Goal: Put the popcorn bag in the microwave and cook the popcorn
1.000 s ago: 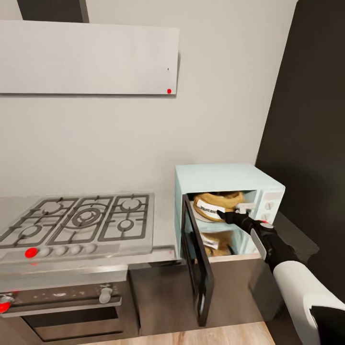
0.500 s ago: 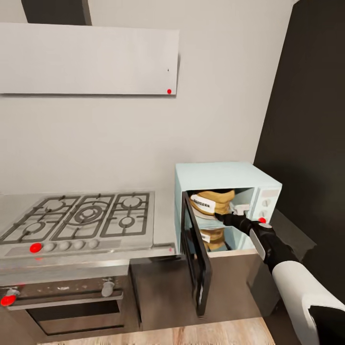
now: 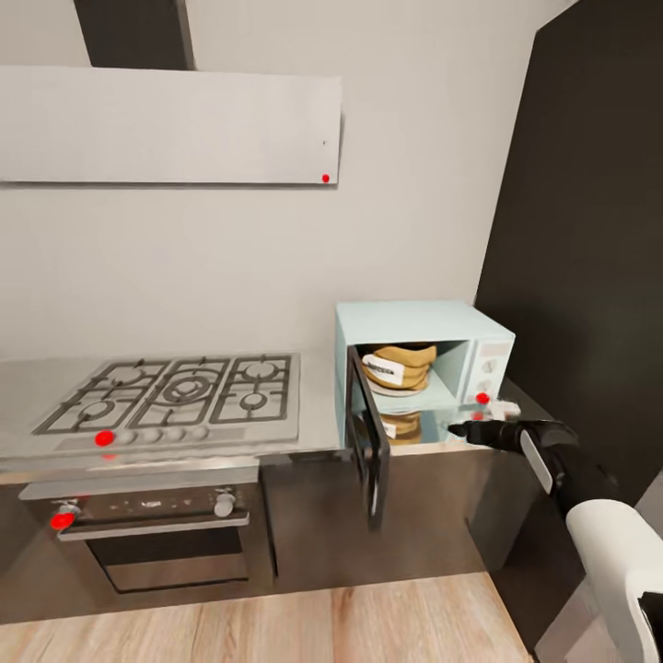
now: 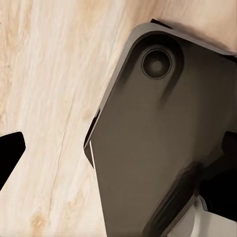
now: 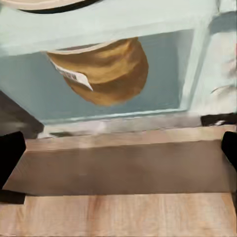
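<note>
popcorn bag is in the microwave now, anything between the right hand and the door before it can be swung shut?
Nothing visible. The bag sits inside the microwave and the door hangs wide open over the cabinet front. The right hand is outside the cavity, by the control panel, away from the door, with open air between them.

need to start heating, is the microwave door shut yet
No, open: the microwave door swings outward, leaving the popcorn bag visible inside.
</note>
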Motion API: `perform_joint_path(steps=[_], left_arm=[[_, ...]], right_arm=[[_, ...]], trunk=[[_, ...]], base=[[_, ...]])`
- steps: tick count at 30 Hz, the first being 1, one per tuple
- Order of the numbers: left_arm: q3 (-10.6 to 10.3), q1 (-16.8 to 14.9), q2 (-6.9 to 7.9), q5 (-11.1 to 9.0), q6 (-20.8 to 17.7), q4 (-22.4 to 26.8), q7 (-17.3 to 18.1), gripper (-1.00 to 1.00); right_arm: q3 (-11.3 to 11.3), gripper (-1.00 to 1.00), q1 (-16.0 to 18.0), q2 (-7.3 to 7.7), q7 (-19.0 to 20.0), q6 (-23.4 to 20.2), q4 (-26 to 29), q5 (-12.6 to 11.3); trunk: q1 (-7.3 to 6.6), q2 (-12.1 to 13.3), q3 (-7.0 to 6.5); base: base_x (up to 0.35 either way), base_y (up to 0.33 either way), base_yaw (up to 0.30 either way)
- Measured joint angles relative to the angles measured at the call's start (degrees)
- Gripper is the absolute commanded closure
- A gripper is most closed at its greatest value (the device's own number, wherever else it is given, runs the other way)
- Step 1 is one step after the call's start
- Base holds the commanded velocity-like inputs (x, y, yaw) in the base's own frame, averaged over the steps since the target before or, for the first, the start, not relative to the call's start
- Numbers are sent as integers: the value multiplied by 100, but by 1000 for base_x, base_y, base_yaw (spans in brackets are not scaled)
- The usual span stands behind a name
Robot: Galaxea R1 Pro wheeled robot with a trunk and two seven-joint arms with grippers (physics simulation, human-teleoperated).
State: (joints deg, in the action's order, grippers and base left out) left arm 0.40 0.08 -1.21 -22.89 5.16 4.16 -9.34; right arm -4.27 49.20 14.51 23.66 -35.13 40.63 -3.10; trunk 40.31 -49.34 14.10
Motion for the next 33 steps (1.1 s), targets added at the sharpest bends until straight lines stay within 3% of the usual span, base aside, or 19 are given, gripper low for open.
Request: perform_joint_path(steps=[1,4,6,9,11,13,14,16,18,19,20,24,29,33], left_arm=[[-1,0,-4,0,0,0,0,-100],[-13,0,-8,24,0,0,0,-100],[-23,0,-14,37,0,-1,0,-100],[-34,0,-14,42,-1,-1,1,-100],[-42,0,-17,40,0,-1,0,-100],[-49,0,-14,45,-6,0,10,-100],[-54,0,-16,47,-8,0,15,-100],[-59,0,-17,48,-9,-1,22,-100],[-60,0,-16,49,-10,0,26,-100],[-61,0,-15,49,-10,-1,27,-100],[-61,-1,-11,49,-10,-1,32,-100],[-59,0,-5,37,-9,-1,51,-100],[-73,-1,-23,56,-14,124,66,-100],[-84,-5,-36,66,-139,1420,53,-100]], right_arm=[[4,-100,-2,146,2,-78,-53,-14],[10,-100,-107,315,0,-142,-355,27],[20,-100,-436,380,-4,-142,-616,101],[45,-100,-1236,406,-48,-28,-1185,369],[68,-100,-1569,347,-98,468,-1980,534],[84,-100,-1794,298,-218,1731,-3425,695],[90,-100,-1878,283,-370,2371,-3850,736],[74,-100,-2329,232,-684,2923,-4117,749],[70,-100,-2954,21,-960,3148,-4207,745],[65,-100,-3063,-44,-1013,3182,-4215,743],[61,-100,-3351,-235,-1221,3394,-4235,740],[51,-100,-3914,-581,-1919,4031,-4238,721],[47,-100,-3990,-657,-2040,4112,-4239,717],[38,-100,-3996,-654,-2050,4116,-4238,649]], trunk=[[-1,1,0],[0,1,1],[0,0,2],[0,1,2],[0,1,2],[0,1,2],[0,0,2],[-1,0,1],[-2,-1,2],[-2,-1,2],[-3,-1,2],[-4,0,1],[-3,0,1],[-3,0,0]], base=[[-330,0,0],[-331,0,0],[-332,0,0],[-333,0,0],[-334,0,0],[-327,0,0],[-312,0,0],[-251,0,0],[-107,0,0],[-39,0,0],[-25,0,0],[-5,0,0],[0,0,0],[0,0,0]])
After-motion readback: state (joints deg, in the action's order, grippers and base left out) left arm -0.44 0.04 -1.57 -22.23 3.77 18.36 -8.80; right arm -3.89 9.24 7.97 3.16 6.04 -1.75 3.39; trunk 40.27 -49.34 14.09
